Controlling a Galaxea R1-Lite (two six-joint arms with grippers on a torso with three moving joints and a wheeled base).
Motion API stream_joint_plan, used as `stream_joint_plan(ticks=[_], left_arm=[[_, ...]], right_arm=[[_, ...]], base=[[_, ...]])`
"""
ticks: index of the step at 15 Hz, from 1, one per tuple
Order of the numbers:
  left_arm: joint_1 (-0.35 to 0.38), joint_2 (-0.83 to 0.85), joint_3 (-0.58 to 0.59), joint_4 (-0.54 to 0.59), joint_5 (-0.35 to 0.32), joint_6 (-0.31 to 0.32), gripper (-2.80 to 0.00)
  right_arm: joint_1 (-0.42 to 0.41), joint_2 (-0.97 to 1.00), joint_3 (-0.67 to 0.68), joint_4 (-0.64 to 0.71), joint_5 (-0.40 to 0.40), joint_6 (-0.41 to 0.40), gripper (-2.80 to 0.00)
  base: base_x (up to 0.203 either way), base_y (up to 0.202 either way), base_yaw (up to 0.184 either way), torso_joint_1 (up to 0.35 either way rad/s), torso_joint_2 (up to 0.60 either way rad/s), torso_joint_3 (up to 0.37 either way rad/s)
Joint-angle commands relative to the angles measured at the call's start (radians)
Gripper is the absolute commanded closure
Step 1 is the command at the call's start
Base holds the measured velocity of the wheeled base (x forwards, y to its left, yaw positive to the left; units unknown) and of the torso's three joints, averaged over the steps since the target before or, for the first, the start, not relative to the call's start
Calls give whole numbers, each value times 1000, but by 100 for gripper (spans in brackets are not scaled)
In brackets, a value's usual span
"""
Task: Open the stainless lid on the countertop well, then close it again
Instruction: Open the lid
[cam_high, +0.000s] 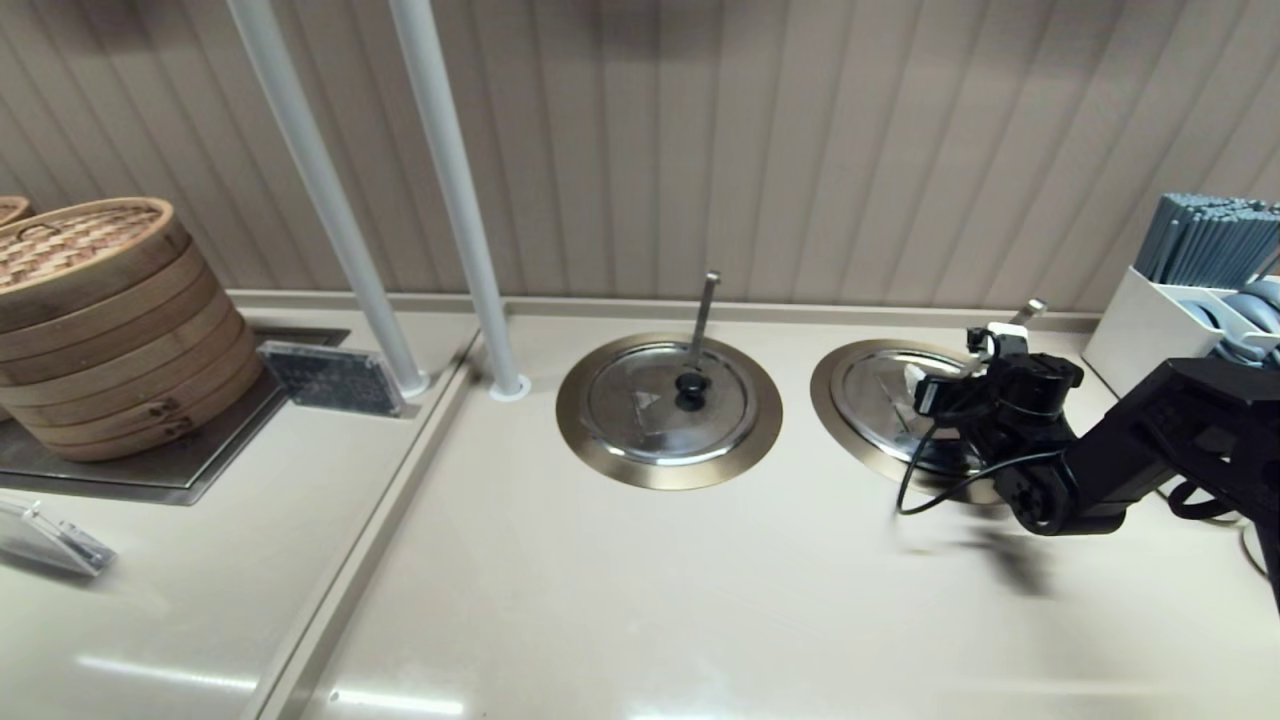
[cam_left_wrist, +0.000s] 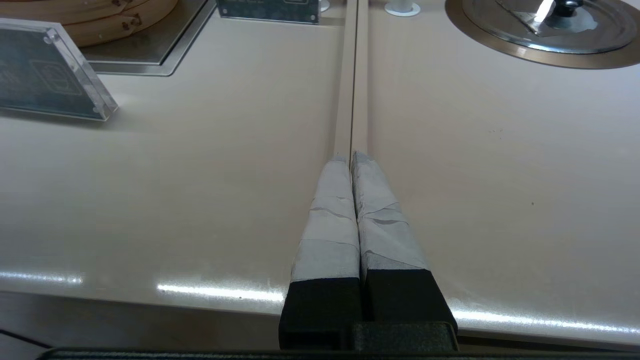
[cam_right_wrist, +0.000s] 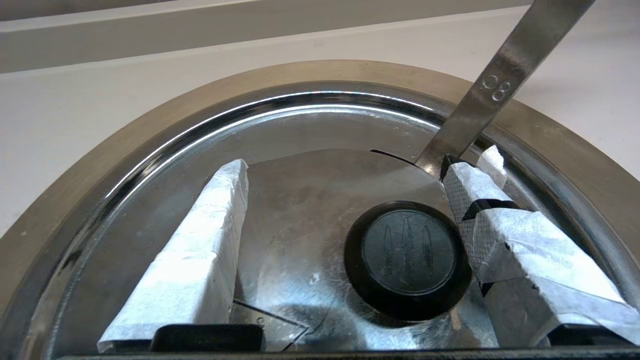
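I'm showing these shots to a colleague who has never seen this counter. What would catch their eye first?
Two shiny round lids sit in bronze-ringed wells on the beige counter. The black right gripper hangs over the stainless lid in the right-hand countertop well, jaws open either side of its black knob, beside the slanted ladle handle. At far left stands a bamboo steamer stack; the left gripper rests shut over bare counter.
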Motion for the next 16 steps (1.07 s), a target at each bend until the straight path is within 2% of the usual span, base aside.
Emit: stream_joint_plan(ticks=[1,8,16], left_arm=[[0,0,0,0,0,0,0],[0,0,0,-1,0,0,0],[0,0,-1,-1,0,0,0]], right_arm=[[5,-13,8,-7,-1,0,-280],[-32,20,-23,22,-9,-8,-280],[-4,20,0,26,-9,-5,-280]], base=[[0,0,0,0,0,0],[0,0,0,0,0,0],[0,0,0,0,0,0]])
